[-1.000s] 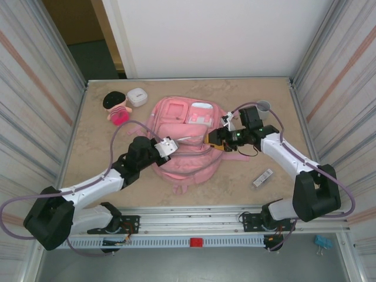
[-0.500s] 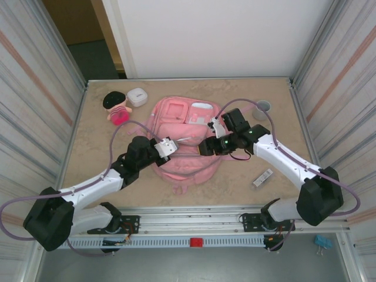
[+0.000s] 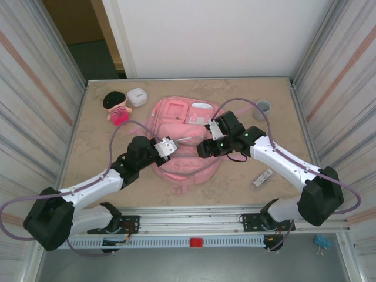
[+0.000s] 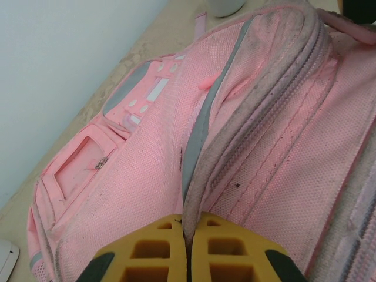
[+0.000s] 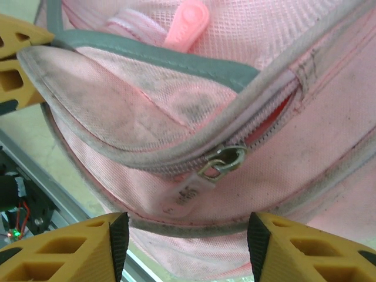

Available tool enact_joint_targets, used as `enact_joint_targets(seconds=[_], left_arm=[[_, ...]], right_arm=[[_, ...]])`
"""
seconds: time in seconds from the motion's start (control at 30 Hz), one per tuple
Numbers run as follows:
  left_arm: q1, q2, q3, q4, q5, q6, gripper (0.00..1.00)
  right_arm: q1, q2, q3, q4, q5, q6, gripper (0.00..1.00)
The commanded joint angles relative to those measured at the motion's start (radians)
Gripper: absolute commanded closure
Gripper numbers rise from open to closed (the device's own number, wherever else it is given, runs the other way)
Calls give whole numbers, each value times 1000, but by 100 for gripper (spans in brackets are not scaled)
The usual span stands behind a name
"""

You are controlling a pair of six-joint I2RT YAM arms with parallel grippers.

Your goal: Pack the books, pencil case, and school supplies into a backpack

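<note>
left gripper (image 4: 187, 249) is clamped on zip edge (image 4: 197, 176) of backpack (image 3: 174, 113) | right gripper (image 5: 185, 232) is held wide over zip pull (image 5: 222, 160)

A narrow zip slit (image 5: 275, 110) in the backpack (image 5: 117, 97) faces the right claw (image 5: 185, 232).

In the left wrist view the backpack (image 4: 147, 147) ran off every edge but the left; the left gripper (image 4: 187, 230), pinched on a fabric fold, was cut at 6 o'clock; a pale cup (image 4: 226, 6) was clipped at 12 o'clock; a white object (image 4: 6, 258) at 8 o'clock was too cropped to identify. In the right wrist view the right gripper (image 5: 185, 226), fingers spread wide, was cropped at 6 o'clock; the zip pull (image 5: 187, 197) carried illegible print. From above, the white stick (image 3: 262, 177), at 4 o'clock from the backpack, bore markings too small to read.
</note>
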Motion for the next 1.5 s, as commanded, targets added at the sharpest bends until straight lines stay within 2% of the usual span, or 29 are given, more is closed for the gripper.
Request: enact_joint_targets(seconds=[0.0,0.07,0.17,0.37,0.5,0.63,0.8,0.97,1.17,1.37,1.47], left_arm=[[10,-33,8,116,9,-36,100],[10,-33,8,118,10,-39,100],[10,-33,7,118,12,-41,100],[10,-38,4,118,2,-41,100],[10,-32,6,123,2,-41,100],[9,-29,8,122,-3,-43,100],[10,-35,6,117,-4,-40,100],[10,-35,9,107,-15,-49,100],[-3,2,26,112,-57,-104,100],[-37,47,54,116,-84,-114,100],[-39,44,53,120,-85,-120,100]], right_arm=[[19,28,29,92,-22,49,43],[26,40,38,99,-19,58,43],[36,56,52,85,50,79,44],[74,53,79,-15,269,93,61],[91,40,70,-41,325,96,74],[106,36,81,-71,375,99,80],[99,31,88,-67,379,75,89],[94,21,104,-73,324,59,100],[155,-2,107,-37,226,39,100],[220,49,163,-42,130,17,100],[225,71,183,-73,156,10,100]])
